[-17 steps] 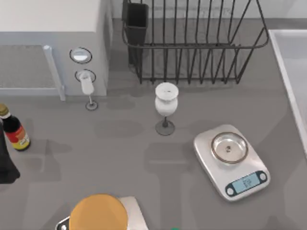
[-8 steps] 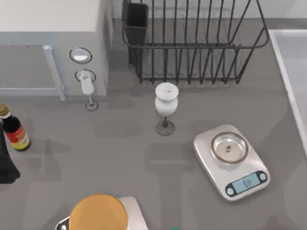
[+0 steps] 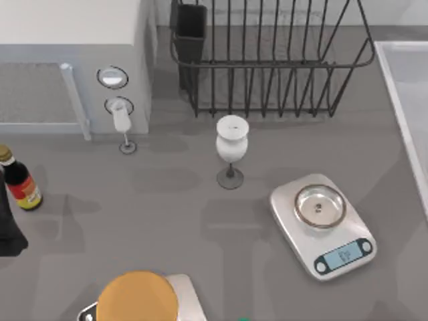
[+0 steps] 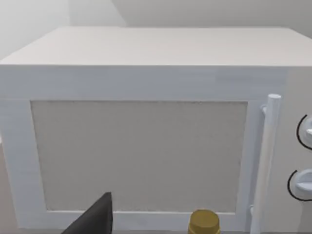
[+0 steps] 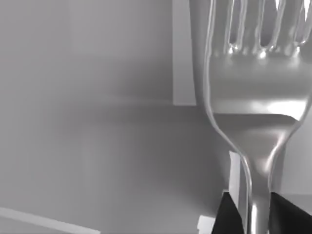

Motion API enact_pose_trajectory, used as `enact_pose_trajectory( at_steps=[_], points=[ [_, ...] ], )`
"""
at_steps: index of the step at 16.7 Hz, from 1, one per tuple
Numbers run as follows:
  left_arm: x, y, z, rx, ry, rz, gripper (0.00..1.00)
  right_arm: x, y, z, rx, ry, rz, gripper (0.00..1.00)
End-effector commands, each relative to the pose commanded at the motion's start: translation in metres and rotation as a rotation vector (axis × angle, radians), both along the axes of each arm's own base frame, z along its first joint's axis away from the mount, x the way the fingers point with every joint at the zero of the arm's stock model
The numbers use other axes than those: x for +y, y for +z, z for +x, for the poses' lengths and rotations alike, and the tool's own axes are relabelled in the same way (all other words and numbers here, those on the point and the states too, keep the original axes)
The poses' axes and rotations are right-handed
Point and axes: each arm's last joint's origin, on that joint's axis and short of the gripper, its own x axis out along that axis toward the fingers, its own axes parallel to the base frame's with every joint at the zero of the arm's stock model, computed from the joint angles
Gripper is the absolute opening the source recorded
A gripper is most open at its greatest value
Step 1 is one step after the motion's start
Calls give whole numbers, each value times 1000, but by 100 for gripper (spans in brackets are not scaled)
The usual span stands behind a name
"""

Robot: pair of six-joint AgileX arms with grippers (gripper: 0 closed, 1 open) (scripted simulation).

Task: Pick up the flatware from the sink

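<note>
The flatware is a shiny silver fork, seen close up in the right wrist view with its tines pointing away from the wrist. My right gripper is shut on its slim handle, one dark finger on each side. Behind the fork lie the pale grey surfaces and a lighter straight rim of the sink. In the top view the sink runs along the table's right edge. My left arm is parked at the table's left edge, facing the white microwave.
A black wire dish rack stands at the back. A white stemmed glass and a kitchen scale occupy the middle. A sauce bottle is at the left, and an orange disc sits at the front.
</note>
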Motion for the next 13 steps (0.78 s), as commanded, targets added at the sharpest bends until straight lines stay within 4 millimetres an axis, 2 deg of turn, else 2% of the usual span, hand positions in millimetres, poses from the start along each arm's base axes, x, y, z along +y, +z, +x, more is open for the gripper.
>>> enact_pose_trajectory(
  at_steps=[2,4,10,13],
  points=[
    [0,0,0,0,0,0,100,-1,5,2,-2,0,-1,0],
    [0,0,0,0,0,0,100,-2,23,5,-6,0,-2,0],
    [0,0,0,0,0,0,100,-2,116,4,19,0,6,0],
    [0,0,0,0,0,0,100,0,148,0,2,0,1,0]
  ],
)
